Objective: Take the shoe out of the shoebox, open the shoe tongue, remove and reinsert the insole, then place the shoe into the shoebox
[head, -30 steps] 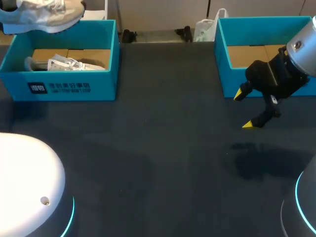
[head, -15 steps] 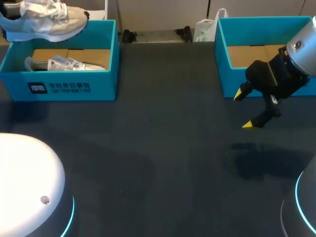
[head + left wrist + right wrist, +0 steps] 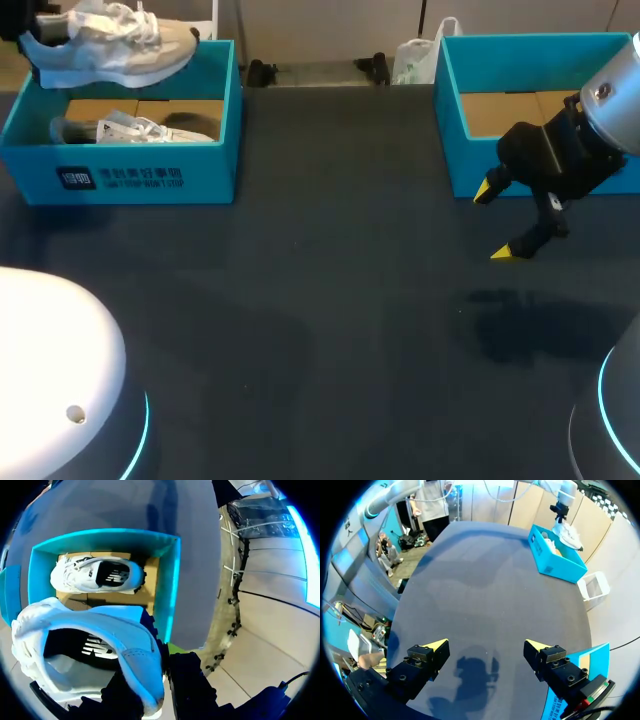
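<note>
Nearest, above the counter [image 3: 330,300]: right claw [image 3: 492,222], spread apart, empty. Farther, over the shoebox [image 3: 150,170]: shoe [image 3: 110,45], clamped at the heel by left claw [image 3: 162,690]. Risk of slipping or swinging from so narrow a hold.

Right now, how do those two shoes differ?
The raised shoe hangs over the back edge of the left shoebox; the second shoe lies inside on the cardboard floor. The raised shoe shows its whole side; the second shoe is half hidden by the front wall. Both are pale lace-up sneakers.
</note>
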Controlling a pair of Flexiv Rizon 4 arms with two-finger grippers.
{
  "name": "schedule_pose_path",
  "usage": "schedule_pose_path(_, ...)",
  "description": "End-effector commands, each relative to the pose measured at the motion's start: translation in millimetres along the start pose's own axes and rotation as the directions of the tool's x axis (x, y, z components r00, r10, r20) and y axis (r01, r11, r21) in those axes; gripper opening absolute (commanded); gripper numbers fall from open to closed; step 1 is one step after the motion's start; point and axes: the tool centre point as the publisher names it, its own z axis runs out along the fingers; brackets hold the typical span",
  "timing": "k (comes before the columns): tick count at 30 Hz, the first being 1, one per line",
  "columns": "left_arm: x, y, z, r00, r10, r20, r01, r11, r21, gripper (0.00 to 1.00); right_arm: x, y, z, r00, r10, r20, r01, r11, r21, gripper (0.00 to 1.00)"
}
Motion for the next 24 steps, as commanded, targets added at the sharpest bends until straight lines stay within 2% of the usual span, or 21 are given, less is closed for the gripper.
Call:
schedule_pose_path(1, -4.3, 12, 11, 1.0, 0.005, 0.003, -0.005, 1.0, 0.021, 0.0, 0.5, 0.3, 1, 1.0, 0.001, 0.002, -0.001, 1.0, 0.003, 1.0)
schedule_pose_path(3, -6.6, 13, 17, 1.0, 0.023, 0.014, -0.024, 0.999, 0.044, 0.0, 0.5, 0.3, 1, 1.0, 0.001, 0.002, -0.001, 1.0, 0.003, 1.0)
schedule_pose_path(10, -17.1, 20, 40, 1.0, 0.022, 0.016, -0.023, 0.999, 0.044, 0.0, 0.5, 0.3, 1, 1.0, 0.001, 0.002, -0.001, 1.0, 0.003, 1.0)
schedule_pose_path(24, -36.9, 25, 88, 0.999, 0.04, -0.031, -0.038, 0.997, 0.061, 0.0, 0.5, 0.3, 1, 1.0, 0.001, 0.002, -0.001, 1.0, 0.003, 1.0)
